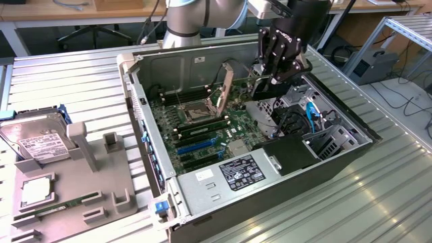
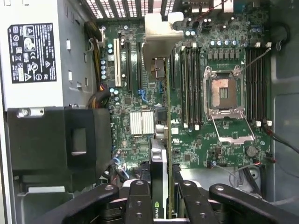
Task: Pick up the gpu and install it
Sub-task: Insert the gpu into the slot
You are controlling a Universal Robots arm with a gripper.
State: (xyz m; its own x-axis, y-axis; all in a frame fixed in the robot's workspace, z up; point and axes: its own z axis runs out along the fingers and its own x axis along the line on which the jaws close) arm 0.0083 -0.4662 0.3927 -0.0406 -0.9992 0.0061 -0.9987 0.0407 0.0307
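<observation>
Gpu (image 1: 268, 92) is held on edge inside the open case (image 1: 351, 162), above the motherboard (image 1: 223, 126). In the exterior view it sits at about 1 o'clock from the board's centre. Cannot tell whether its lower edge touches anything.

Along the card, left to right: a long pale metal bracket (image 1: 225, 86) hanging down at the end, then a thin green board edge, then the matte black cooler face under the gripper (image 1: 280, 76).

In the wrist view the gpu (image 2: 158, 158) shows edge-on. It is a black cooler slab with a small green logo, and the green board lies flat against it. The gripper (image 2: 161, 200) is closed on the card, with black jointed fingers (image 2: 138, 200) pressing it from both sides.

Exterior sweep, left to right:
- Hard drive (image 1: 37, 139) at 9 o'clock from the case: silver, boxy, white label. It leans at the edge of a grey moulded fixture tray (image 1: 101, 172) with upright posts.
- Table (image 1: 74, 81): ribbed bright metal slats.
- Case: grey sheet-steel interior, black outer wall.
- Power supply (image 1: 216, 179) at 6 o'clock of the case: plain steel box, black-and-white label.
- Motherboard: green and densely populated, with dark slots in parallel rows.
- CPU socket (image 1: 199, 112): square, empty, metal frame.
- Blue cable (image 1: 310, 112) at 3 o'clock from the socket, among black wiring.
</observation>
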